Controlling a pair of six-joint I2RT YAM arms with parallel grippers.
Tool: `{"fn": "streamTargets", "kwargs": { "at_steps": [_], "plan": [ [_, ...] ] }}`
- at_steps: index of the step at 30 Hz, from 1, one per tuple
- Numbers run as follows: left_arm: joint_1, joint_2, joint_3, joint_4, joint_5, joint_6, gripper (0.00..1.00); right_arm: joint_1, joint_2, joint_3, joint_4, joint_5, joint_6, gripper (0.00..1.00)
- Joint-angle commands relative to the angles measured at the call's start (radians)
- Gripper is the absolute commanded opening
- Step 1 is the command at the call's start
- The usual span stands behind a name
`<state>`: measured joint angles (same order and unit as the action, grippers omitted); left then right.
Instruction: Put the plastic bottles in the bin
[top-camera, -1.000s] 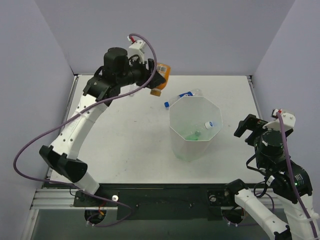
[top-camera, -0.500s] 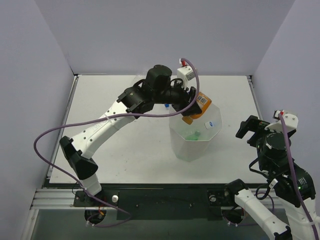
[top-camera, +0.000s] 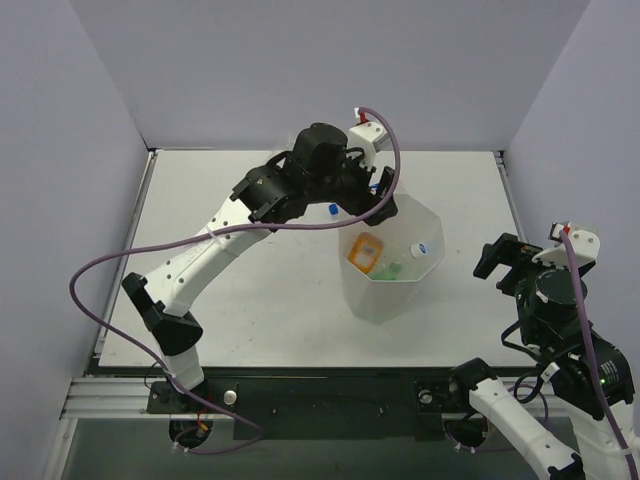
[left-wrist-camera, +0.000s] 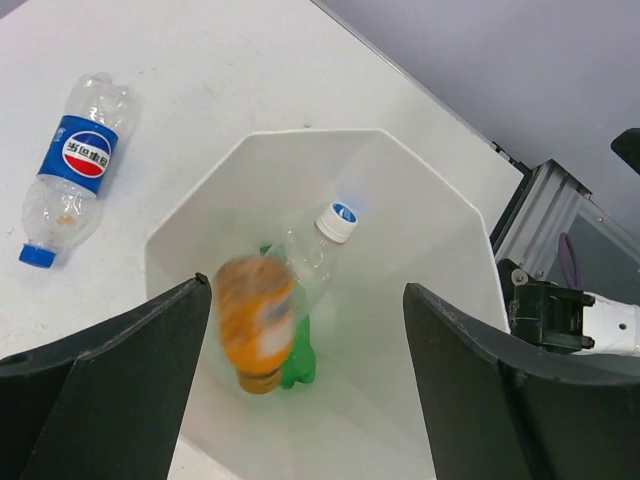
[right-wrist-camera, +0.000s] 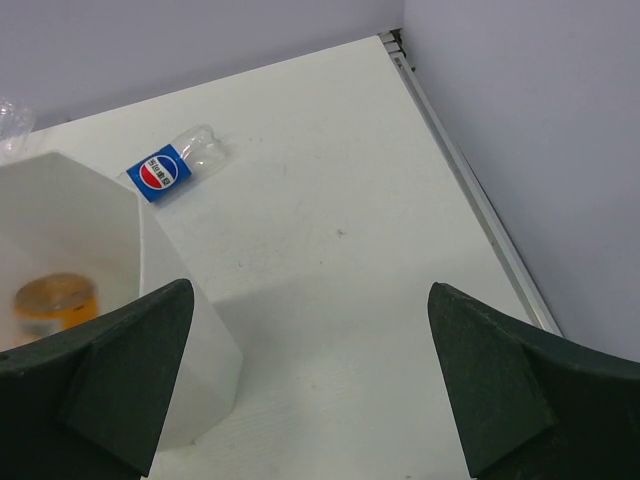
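The bin (left-wrist-camera: 430, 240) is seen as smooth white plastic with a soft, half-matt sheen. Inside it, thin clear plastic is shown by the plain bottle (left-wrist-camera: 312, 255) and translucent green plastic by the green bottle (left-wrist-camera: 297, 368). The orange bottle (left-wrist-camera: 255, 320) is blurred — its finish cannot be told. At ten o'clock of the bin, crinkled clear plastic and a glossy blue label are shown by the labelled bottle (left-wrist-camera: 72, 170). The table (left-wrist-camera: 250, 70) is matt white. The fingers (left-wrist-camera: 100, 380) of the left gripper (left-wrist-camera: 307, 288) are matt black.
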<state>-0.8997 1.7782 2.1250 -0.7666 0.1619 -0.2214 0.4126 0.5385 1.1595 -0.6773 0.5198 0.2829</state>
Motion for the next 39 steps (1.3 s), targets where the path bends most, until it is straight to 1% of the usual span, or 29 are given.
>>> {"fn": "streamTargets", "kwargs": {
  "at_steps": [1,3,5,6,7,8,9,10,11,12,13,14,16,18,21,23,24,25,26,27,28,29,30,32,35,39],
  "plan": [
    [-0.001,-0.068,-0.003,0.015,-0.025,-0.012,0.88,-0.005,0.005,0.017,0.007,0.016,-0.017,0.97],
    [0.013,-0.091,-0.002,0.023,-0.036,-0.01,0.89,-0.005,0.005,0.014,0.005,0.013,-0.021,0.97],
    [0.056,-0.112,0.003,0.007,-0.048,0.007,0.89,-0.005,0.005,0.014,0.005,0.009,-0.021,0.97],
    [0.099,-0.118,0.018,-0.044,-0.071,0.019,0.89,-0.005,0.005,0.022,0.004,0.009,-0.022,0.97],
    [0.14,-0.137,0.015,-0.063,-0.103,0.027,0.89,-0.005,0.006,0.032,-0.004,0.009,-0.024,0.97],
    [0.248,-0.154,-0.025,-0.075,-0.102,0.022,0.91,-0.005,0.006,0.04,-0.01,0.013,-0.028,0.97],
    [0.309,-0.184,-0.052,-0.066,-0.041,-0.013,0.93,-0.005,0.006,0.052,-0.019,0.02,-0.031,0.96],
    [0.45,-0.192,-0.118,-0.044,0.043,-0.041,0.93,-0.005,0.006,0.058,-0.019,0.026,-0.036,0.97],
    [0.506,-0.2,-0.135,-0.042,0.097,-0.099,0.93,-0.005,0.003,0.063,-0.021,0.029,-0.037,0.97],
    [0.597,-0.197,-0.167,-0.051,0.16,-0.111,0.93,-0.005,0.002,0.063,-0.024,0.032,-0.037,0.97],
    [0.617,-0.197,-0.186,-0.057,0.159,-0.114,0.93,-0.005,0.0,0.062,-0.024,0.037,-0.036,0.97],
    [0.639,-0.21,-0.241,-0.051,0.107,-0.113,0.93,-0.005,-0.002,0.06,-0.025,0.04,-0.028,0.97],
    [0.651,-0.224,-0.325,-0.001,0.064,-0.116,0.93,-0.005,-0.006,0.051,-0.025,0.049,-0.022,0.97],
    [0.692,-0.218,-0.385,0.049,0.056,-0.136,0.93,-0.005,-0.002,0.049,-0.027,0.055,-0.034,0.97],
    [0.768,-0.178,-0.405,0.078,0.102,-0.121,0.94,-0.005,0.011,0.078,-0.034,0.068,-0.054,0.97],
    [0.795,-0.142,-0.404,0.11,0.103,-0.105,0.94,-0.005,0.015,0.088,-0.036,0.068,-0.063,0.97],
    [0.801,-0.108,-0.401,0.119,0.076,-0.087,0.94,-0.003,0.015,0.088,-0.033,0.069,-0.062,0.97],
    [0.808,-0.086,-0.364,0.11,0.067,-0.075,0.94,-0.005,0.017,0.083,-0.033,0.075,-0.059,0.97],
    [0.809,-0.015,-0.32,0.08,0.074,-0.044,0.94,-0.005,0.02,0.08,-0.03,0.074,-0.051,0.97],
    [0.811,0.028,-0.2,-0.009,0.076,-0.026,0.93,-0.005,0.02,0.075,-0.028,0.077,-0.041,0.97],
    [0.809,0.127,-0.141,-0.052,0.068,0.002,0.89,-0.005,0.034,0.077,-0.028,0.078,-0.034,0.97],
    [0.802,0.173,-0.044,-0.104,0.054,0.01,0.87,-0.005,0.038,0.084,-0.028,0.074,-0.028,0.97],
    [0.798,0.232,-0.018,-0.114,0.021,0.02,0.86,-0.003,0.058,0.109,-0.039,0.063,-0.028,0.97],
    [0.788,0.295,0.018,-0.091,0.011,0.034,0.86,-0.003,0.087,0.152,-0.053,0.049,-0.024,0.97],
    [0.789,0.361,0.032,-0.025,0.071,0.048,0.88,-0.003,0.107,0.187,-0.059,0.052,-0.022,0.98],
    [0.791,0.449,0.042,0.07,0.071,0.047,0.89,-0.003,0.146,0.227,-0.08,0.06,-0.005,0.98]
  ]
}}
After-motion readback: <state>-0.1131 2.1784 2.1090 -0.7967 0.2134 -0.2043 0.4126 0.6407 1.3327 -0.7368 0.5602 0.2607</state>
